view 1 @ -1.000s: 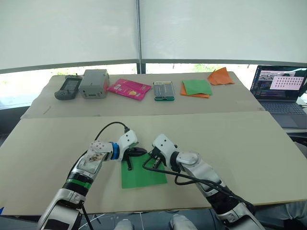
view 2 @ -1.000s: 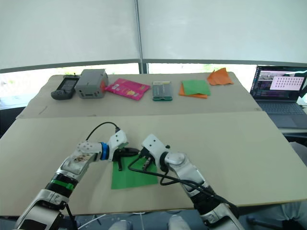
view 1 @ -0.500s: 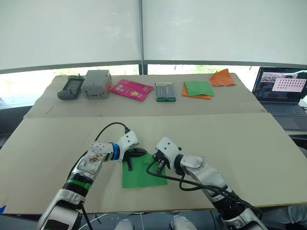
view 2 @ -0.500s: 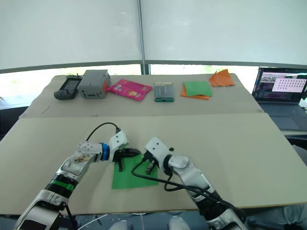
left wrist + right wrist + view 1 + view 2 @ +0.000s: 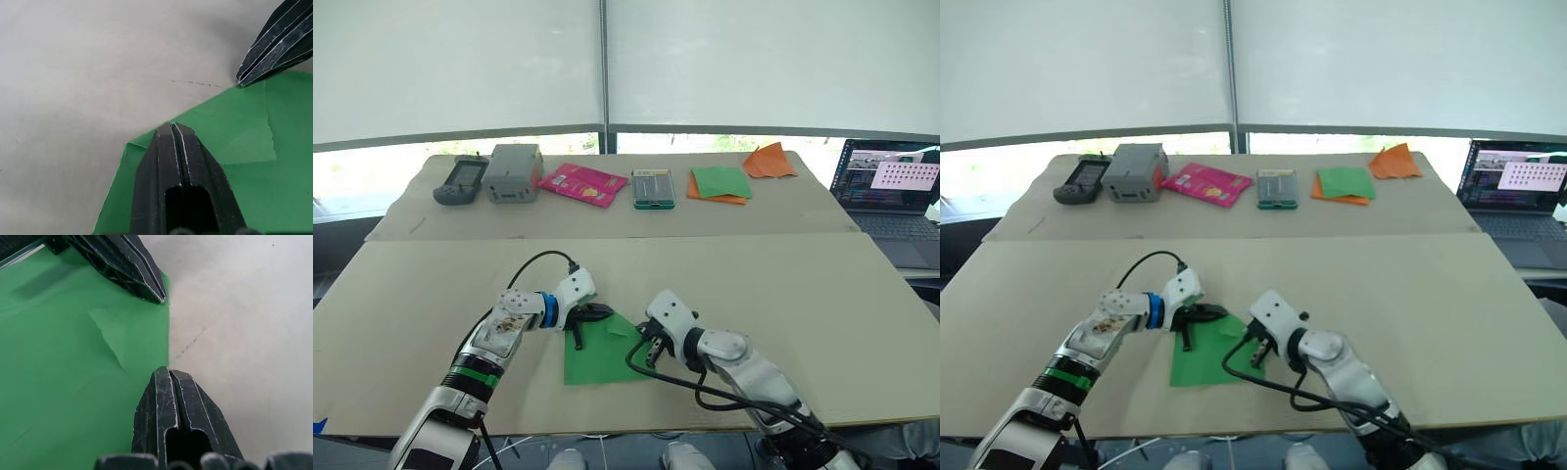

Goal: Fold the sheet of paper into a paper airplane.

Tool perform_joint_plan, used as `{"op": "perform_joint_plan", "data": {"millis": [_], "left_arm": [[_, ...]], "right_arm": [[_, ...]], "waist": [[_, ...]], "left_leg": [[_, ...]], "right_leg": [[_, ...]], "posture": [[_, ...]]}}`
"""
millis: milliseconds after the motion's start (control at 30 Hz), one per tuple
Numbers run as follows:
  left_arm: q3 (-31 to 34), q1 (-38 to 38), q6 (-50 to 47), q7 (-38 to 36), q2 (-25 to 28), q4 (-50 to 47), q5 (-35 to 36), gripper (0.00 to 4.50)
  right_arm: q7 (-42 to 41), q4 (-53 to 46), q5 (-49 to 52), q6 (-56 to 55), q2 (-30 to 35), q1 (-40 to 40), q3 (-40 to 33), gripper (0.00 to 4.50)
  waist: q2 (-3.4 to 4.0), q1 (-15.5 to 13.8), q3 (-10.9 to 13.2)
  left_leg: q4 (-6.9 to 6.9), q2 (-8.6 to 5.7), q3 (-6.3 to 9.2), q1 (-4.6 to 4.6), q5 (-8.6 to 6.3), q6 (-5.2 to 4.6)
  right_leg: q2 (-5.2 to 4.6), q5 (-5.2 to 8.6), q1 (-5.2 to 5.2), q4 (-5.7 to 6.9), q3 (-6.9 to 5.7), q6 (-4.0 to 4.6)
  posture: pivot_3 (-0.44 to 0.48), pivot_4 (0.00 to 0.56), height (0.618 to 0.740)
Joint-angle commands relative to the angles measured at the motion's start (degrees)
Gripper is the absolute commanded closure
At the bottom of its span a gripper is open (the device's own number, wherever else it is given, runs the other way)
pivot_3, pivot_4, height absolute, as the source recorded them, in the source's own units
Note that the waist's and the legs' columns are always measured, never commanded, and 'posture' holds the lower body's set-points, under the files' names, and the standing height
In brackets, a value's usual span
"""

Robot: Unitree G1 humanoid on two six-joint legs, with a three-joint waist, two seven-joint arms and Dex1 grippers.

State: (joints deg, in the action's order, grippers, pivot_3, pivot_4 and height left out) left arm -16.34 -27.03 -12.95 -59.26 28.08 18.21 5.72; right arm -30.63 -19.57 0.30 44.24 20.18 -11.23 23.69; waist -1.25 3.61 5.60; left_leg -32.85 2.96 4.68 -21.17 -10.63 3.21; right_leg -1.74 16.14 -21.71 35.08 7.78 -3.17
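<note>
Green sheet of paper (image 5: 607, 350) on table (image 5: 822, 294), left hand (image 5: 587, 323) and right hand (image 5: 647, 352) at its edges

The sheet of paper (image 5: 603, 351) is plain bright green on a pale beige table (image 5: 822, 294). Both pincers, left (image 5: 584, 323) and right (image 5: 651, 350), have black fingers on white housings; the left arm carries a blue ring. At the far side lie a pink packet (image 5: 581, 183), a grey box (image 5: 514, 172), a green sheet on orange paper (image 5: 721, 182) and a crumpled orange paper (image 5: 770, 161).
</note>
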Motion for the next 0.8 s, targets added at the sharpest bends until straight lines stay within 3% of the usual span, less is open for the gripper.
{"op": "perform_joint_plan", "data": {"millis": [33, 300, 600, 800], "left_arm": [[-2.2, 2.0, -1.9, -0.1, 1.5, 2.7, -3.4, 4.50], [-2.5, 1.5, -1.7, -0.2, 1.3, 3.3, -3.4, 4.50], [-2.5, 1.1, -1.5, -0.1, 1.0, 3.5, -3.4, 4.50], [-2.3, 1.1, -1.6, 0.1, 1.0, 3.4, -3.3, 4.50]], "right_arm": [[-0.4, 2.7, 0.1, 6.0, 2.7, 4.9, 1.2, 4.48], [0.5, -2.0, 1.7, 7.5, 4.0, 6.2, -0.9, 4.48], [2.0, -8.4, 7.5, 8.1, -2.9, -4.2, -8.5, 4.48], [2.8, -0.8, 5.8, 5.5, -5.1, -7.9, -4.1, 4.48]], "waist": [[-0.04, -0.1, 0.0], [-0.19, -0.5, -0.1], [-0.04, -0.9, 0.4], [-0.06, -1.0, 0.4]], "left_leg": [[0.00, 0.00, 0.00, 0.00, -0.02, 0.03], [0.00, 0.00, 0.00, 0.01, -0.13, 0.22], [-0.01, -0.01, 0.00, -0.11, -0.15, 0.25], [0.00, -0.01, 0.00, -0.15, -0.12, 0.19]], "right_leg": [[-0.01, 0.01, 0.00, 0.00, 0.00, 0.00], [-0.03, 0.08, -0.01, -0.05, 0.00, 0.01], [-0.03, 0.07, -0.25, -0.02, 0.01, 0.00], [-0.01, 0.04, -0.27, 0.02, 0.02, -0.02]], "posture": [[0.000, 0.150, 0.740], [0.000, 0.150, 0.740], [0.000, 0.150, 0.740], [0.000, 0.150, 0.740]]}}
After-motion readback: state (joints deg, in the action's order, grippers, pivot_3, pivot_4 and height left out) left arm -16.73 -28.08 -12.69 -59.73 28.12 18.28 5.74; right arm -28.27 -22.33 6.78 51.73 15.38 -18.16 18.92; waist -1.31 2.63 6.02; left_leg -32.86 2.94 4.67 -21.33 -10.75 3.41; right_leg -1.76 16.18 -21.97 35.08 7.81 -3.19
